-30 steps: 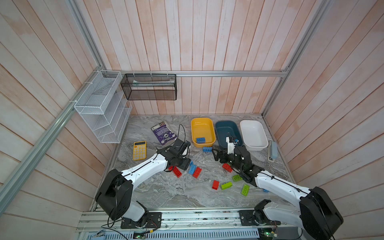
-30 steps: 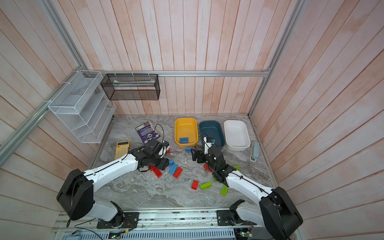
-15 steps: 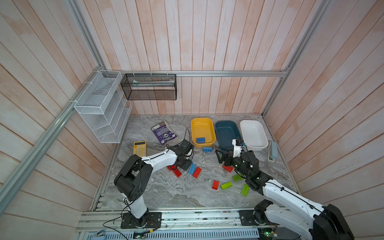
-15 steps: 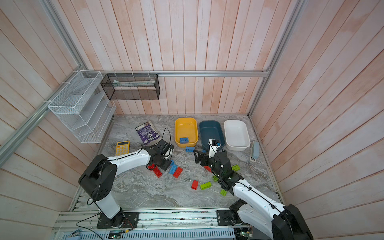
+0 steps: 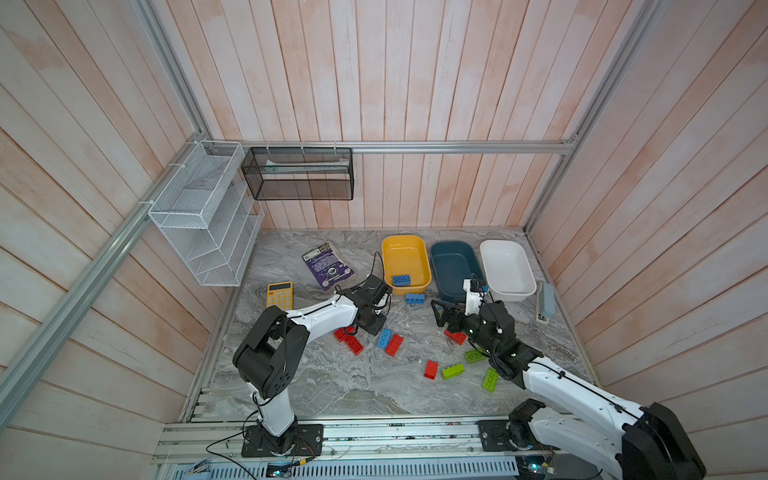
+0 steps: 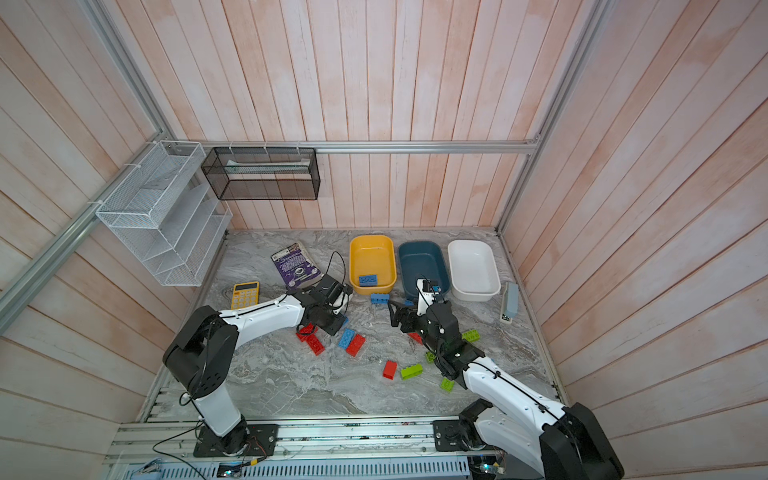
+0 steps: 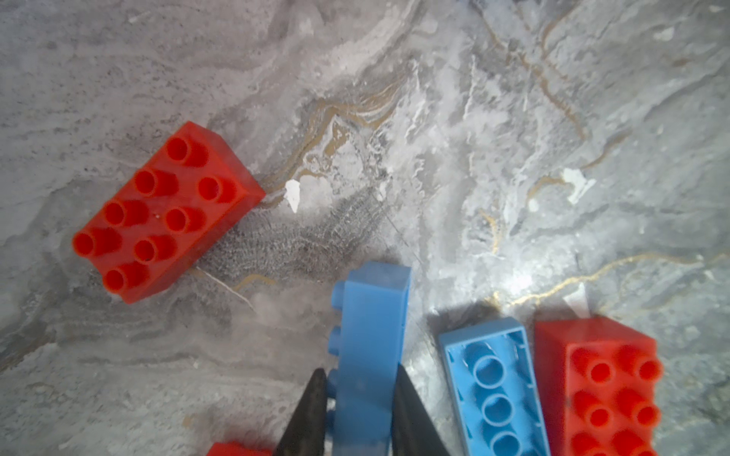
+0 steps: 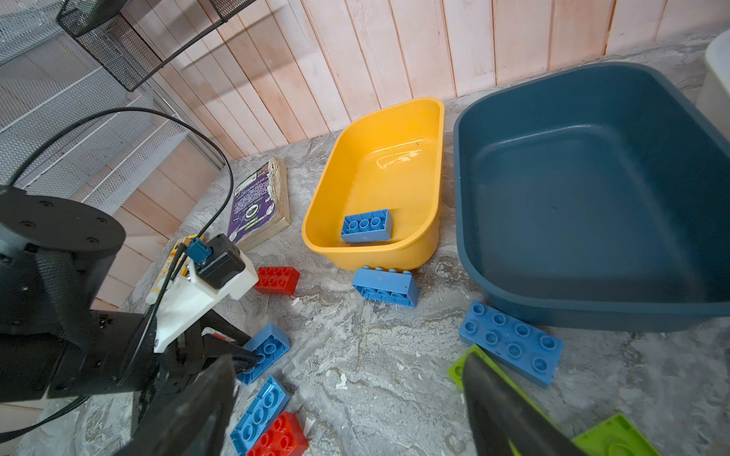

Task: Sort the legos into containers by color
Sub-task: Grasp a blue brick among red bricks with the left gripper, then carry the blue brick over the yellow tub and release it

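**Top views.** The left end effector (image 5: 375,327) stood low at the bench (image 5: 332,386), beside two red bricks (image 5: 353,344). Its grip was hidden under the wrist. The right end effector (image 5: 439,316) stood released, jaws apart, just in front of the teal tub (image 5: 453,266). The yellow tub (image 5: 405,255), left of the teal tub, contained one loose blue brick (image 5: 402,280). A second blue brick (image 5: 414,299) lay on the bench just outside its near wall. The white tub (image 6: 471,262) stood right of the teal tub. A green brick (image 5: 453,371) and a lone red brick (image 5: 431,369) lay side by side near the right arm.

**Left wrist view.** The left end effector (image 7: 360,381) was clenched on the held blue brick (image 7: 371,327). The brick was turned on its side, with one finger against the studded face and one against the underside. Whether it was clear of the bench could not be determined. An inverted blue brick (image 7: 493,391) lay just beside it, with a studs-up red brick (image 7: 608,387) alongside.

**Right wrist view.** The right end effector (image 8: 347,410) was spread wide over the bench. A blue brick (image 8: 511,347) lay just beside the teal tub's near wall. A green brick (image 8: 458,369) lay at its edge, partly behind one finger.
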`<action>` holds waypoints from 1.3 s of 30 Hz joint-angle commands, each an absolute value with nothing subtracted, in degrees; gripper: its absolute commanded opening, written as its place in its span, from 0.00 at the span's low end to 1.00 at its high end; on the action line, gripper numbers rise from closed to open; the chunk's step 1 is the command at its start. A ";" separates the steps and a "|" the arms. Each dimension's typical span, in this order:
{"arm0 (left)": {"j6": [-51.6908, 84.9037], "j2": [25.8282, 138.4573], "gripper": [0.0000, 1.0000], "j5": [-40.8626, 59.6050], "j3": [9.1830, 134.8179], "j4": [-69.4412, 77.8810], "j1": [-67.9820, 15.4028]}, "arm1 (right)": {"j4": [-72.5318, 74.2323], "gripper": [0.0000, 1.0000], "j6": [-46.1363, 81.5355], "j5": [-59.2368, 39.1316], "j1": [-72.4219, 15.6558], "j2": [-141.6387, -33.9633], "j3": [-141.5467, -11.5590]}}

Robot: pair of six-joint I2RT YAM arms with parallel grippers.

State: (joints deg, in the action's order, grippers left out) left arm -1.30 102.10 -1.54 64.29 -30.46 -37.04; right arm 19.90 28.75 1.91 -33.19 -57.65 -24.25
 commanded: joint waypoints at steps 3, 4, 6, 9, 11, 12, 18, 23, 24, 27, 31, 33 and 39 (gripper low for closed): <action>-1.07 100.53 0.18 -0.61 65.39 -30.51 -37.11 | 19.86 0.90 28.08 3.73 -33.35 -58.68 -24.48; -0.93 99.95 0.18 -0.78 65.56 -30.56 -37.13 | 19.94 0.90 28.12 3.80 -33.42 -58.95 -24.51; -0.41 98.49 0.18 -1.30 66.26 -30.95 -37.09 | 20.03 0.90 28.31 3.88 -33.38 -59.31 -24.52; 0.98 96.88 0.18 -2.01 68.84 -31.82 -36.90 | 20.49 0.90 28.72 3.64 -33.44 -60.10 -24.27; 2.12 96.59 0.18 -1.65 71.97 -32.42 -36.70 | 20.71 0.90 28.96 3.83 -33.38 -60.62 -24.31; 2.51 96.71 0.18 -1.20 73.77 -32.39 -36.74 | 20.90 0.90 29.17 3.83 -33.44 -60.89 -24.23; 3.16 103.26 0.19 0.65 86.30 -33.03 -35.76 | 21.86 0.89 29.79 3.86 -33.43 -61.53 -23.57; 4.05 113.76 0.19 1.44 100.01 -35.89 -33.72 | 20.93 0.89 29.75 5.82 -33.55 -61.00 -23.71; 4.04 115.64 0.19 1.65 102.50 -36.24 -33.51 | 20.80 0.89 29.79 6.08 -33.59 -60.80 -23.72; 6.18 120.70 0.19 2.64 108.37 -36.71 -33.16 | 20.67 0.89 29.97 6.52 -33.69 -60.23 -23.60; 7.20 126.10 0.19 3.85 114.38 -37.67 -32.78 | 20.76 0.89 30.06 6.79 -33.96 -60.12 -23.52; 7.51 128.20 0.20 4.41 116.82 -38.27 -32.61 | 20.77 0.89 29.98 6.96 -34.05 -60.26 -23.62; 7.31 131.17 0.24 5.14 121.09 -39.54 -32.42 | 20.76 0.89 29.77 7.29 -34.45 -61.58 -23.94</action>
State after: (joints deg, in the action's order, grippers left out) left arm 6.74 130.23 4.08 118.43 -38.24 -32.71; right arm 20.58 29.85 6.15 -33.93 -60.93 -24.23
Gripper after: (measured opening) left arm 0.252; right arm 0.893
